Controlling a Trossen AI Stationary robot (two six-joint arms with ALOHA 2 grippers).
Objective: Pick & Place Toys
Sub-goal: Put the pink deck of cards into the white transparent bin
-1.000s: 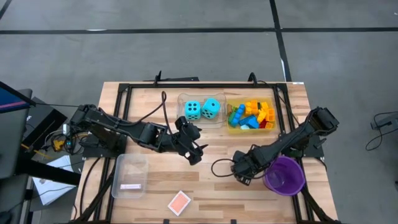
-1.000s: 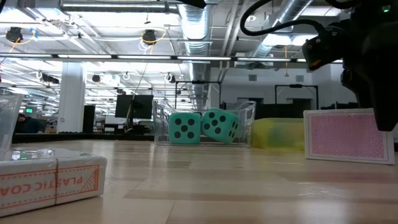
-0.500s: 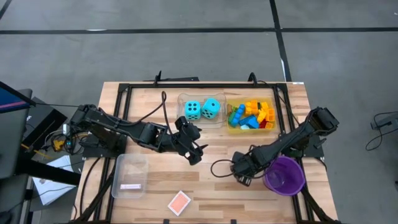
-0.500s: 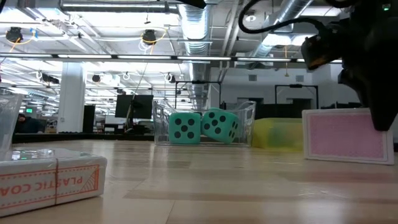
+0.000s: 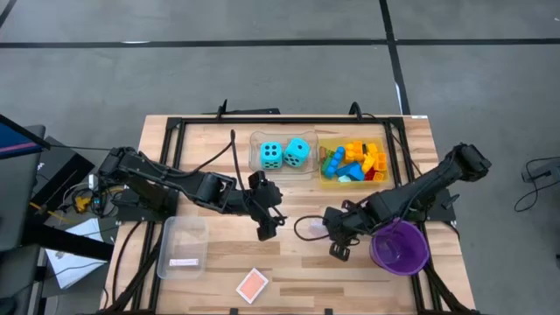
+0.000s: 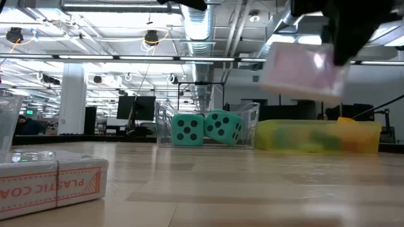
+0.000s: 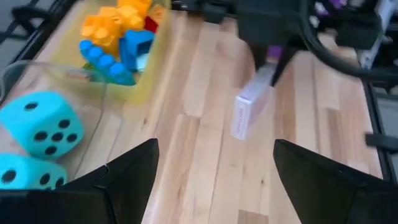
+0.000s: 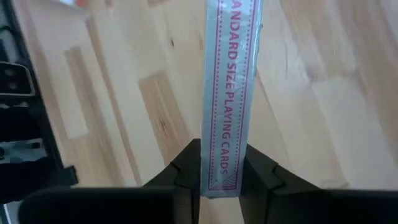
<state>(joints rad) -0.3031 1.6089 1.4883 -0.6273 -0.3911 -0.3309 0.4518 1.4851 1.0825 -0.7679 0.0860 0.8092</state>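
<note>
The desk (image 5: pixel 219 131) is a wooden top with a black frame, and both arms reach in toward its middle. At the back edge sit 2 trays side by side: a clear tray (image 5: pixel 284 154) holding 2 dice (image 5: pixel 284 153), and a yellow tray (image 5: pixel 353 164) heaped with bricks (image 5: pixel 354 162). A purple bowl (image 5: pixel 401 247) sits by the right front corner, and a second clear tray (image 5: pixel 183 246) near the left front corner has a flat pink thing lying in it. An orange card box lies at the front edge.

The right pincer (image 8: pixel 222 165) is just left of the bowl, clamped on a pink card box (image 8: pixel 227 93) printed "STANDARD SIZE PLAYING CARDS". It grips the box by its 2 broad faces, at 1 end. The low view shows the box off the wood, tilted. The orange card box (image 6: pixel 50 180) lies flat near that camera.

The left pincer (image 5: pixel 265 214) waits at mid-desk, empty, fingers spread wide.

The step in hand looks like handing the box to the left pincer. The grip sits at the very end of the box, so I would move slowly and level: a quick swing could pivot or slip it. Lift enough to meet the left pincer, then let it grip the box well before letting go.
</note>
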